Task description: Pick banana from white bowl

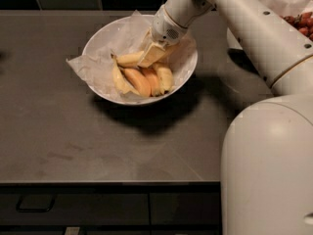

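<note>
Fingers [151, 55] of cream two-finger gripper [145, 62] seemingly clamped on middle of long, curved pale-yellow banana [128, 58], topmost in wide paper-lined white bowl [96, 45], upper centre of frame, for clean lift off stubbier bananas [151, 80].

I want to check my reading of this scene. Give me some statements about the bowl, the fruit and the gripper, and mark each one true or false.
1. The gripper reaches into the white bowl, at the bananas. True.
2. The white bowl holds strawberries. False: it holds bananas; the strawberries sit apart, at the upper right.
3. Crinkled paper lines the white bowl. True.
4. The white bowl stands on a white tablecloth. False: it stands on a dark counter.
</note>
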`<state>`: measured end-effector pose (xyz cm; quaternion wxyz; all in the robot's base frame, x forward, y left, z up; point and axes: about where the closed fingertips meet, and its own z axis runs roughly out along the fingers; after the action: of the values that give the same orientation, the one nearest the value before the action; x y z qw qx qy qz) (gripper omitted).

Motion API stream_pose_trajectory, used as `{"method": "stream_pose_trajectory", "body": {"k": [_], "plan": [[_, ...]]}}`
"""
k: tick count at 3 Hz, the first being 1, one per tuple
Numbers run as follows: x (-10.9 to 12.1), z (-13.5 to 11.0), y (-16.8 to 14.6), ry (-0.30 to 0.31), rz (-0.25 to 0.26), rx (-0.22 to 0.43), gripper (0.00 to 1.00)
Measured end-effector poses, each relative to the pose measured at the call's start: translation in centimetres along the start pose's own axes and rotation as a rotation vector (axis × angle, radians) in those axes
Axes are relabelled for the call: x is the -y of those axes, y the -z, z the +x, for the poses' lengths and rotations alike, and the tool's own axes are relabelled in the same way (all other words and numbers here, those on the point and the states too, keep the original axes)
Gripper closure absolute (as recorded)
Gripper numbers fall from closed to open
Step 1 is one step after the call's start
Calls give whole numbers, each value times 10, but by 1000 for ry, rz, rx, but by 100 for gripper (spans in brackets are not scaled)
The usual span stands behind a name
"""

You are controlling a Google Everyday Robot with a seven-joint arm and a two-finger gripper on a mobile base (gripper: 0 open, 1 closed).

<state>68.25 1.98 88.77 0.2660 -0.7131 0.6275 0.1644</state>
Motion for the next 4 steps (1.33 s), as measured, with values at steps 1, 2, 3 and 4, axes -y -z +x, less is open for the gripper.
{"method": "stream_pose_trajectory", "body": {"k": [1,2,3,4], "plan": [[1,-9,16,31,32,18,100],[4,-22,42,76,84,61,100],[-1,-38,70,123,122,106,100],[-23,-48,93,129,106,144,100]]}}
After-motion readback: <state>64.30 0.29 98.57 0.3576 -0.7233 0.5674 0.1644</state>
